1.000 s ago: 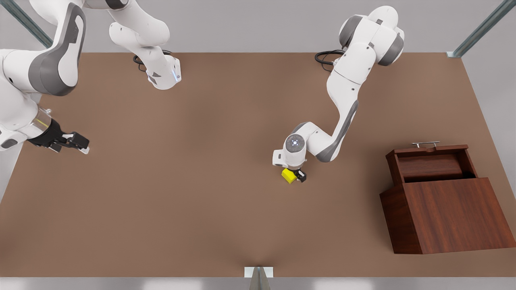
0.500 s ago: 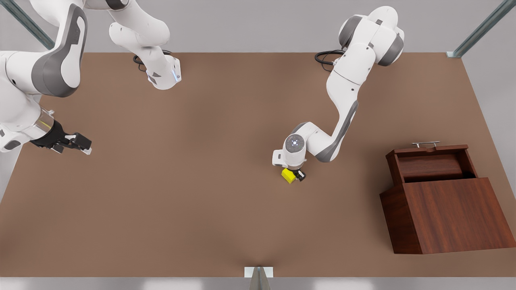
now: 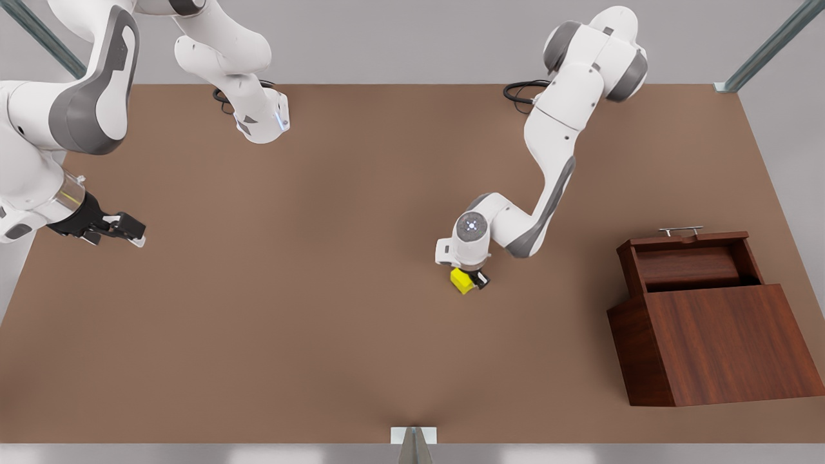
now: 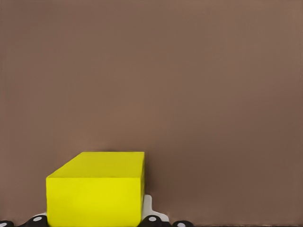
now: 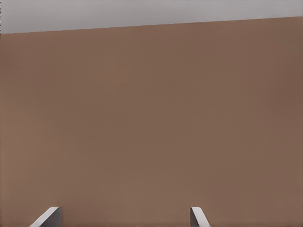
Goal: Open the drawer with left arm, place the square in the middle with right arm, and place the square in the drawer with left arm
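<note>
The square (image 3: 461, 281) is a small yellow cube resting on the brown tabletop near the middle (image 3: 412, 270). My left gripper (image 3: 469, 281) points straight down on it. In the left wrist view the square (image 4: 97, 189) sits between the fingertips (image 4: 150, 218), which press against both its sides. The drawer (image 3: 686, 265) stands pulled out of the wooden cabinet (image 3: 715, 345) at the front view's right, silver handle (image 3: 680, 229) at its far end. My right gripper (image 3: 132, 233) hovers at the front view's left edge, fingers (image 5: 47, 217) spread wide with nothing between them.
Both arm bases (image 3: 264, 119) stand along the far table edge with black cables beside them. A metal post (image 3: 412, 444) rises at the near edge. Bare brown table (image 3: 290, 309) stretches between the two grippers.
The left arm's upper links have shifted slightly while its gripper stays over the square. The right gripper drifted a little toward the table and back. The square has not moved.
</note>
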`<state>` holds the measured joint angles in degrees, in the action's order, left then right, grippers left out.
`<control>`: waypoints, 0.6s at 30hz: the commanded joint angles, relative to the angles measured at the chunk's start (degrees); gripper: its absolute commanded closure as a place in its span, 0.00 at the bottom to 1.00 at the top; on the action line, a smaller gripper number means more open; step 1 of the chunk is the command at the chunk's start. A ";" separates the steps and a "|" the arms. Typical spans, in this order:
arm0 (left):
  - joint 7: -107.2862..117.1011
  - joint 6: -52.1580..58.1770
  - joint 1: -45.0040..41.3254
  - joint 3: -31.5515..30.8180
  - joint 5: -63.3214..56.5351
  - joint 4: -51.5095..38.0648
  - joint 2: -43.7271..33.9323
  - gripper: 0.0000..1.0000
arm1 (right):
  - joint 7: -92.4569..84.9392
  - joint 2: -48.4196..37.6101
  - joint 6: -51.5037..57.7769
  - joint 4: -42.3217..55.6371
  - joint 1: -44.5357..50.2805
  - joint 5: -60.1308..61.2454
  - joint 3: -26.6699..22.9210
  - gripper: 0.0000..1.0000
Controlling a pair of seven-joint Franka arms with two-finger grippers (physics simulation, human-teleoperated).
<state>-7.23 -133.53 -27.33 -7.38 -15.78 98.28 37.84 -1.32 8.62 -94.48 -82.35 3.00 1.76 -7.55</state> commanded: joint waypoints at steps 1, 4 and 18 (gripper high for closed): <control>0.11 0.20 0.00 0.00 0.39 0.07 -0.40 0.30 | 0.00 0.00 0.00 0.00 -0.01 0.00 0.00 0.00; 0.28 4.95 0.00 -0.09 0.48 -0.02 -4.53 0.29 | 0.00 0.00 0.00 0.00 0.07 -0.09 0.00 0.00; -20.45 24.81 0.79 12.21 12.61 -5.29 -16.48 0.28 | 0.00 0.17 0.00 0.00 0.16 -0.09 0.08 0.00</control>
<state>-30.49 -108.38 -26.36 6.43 -6.07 93.07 21.04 -1.32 8.79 -94.55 -82.35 3.11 1.67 -7.47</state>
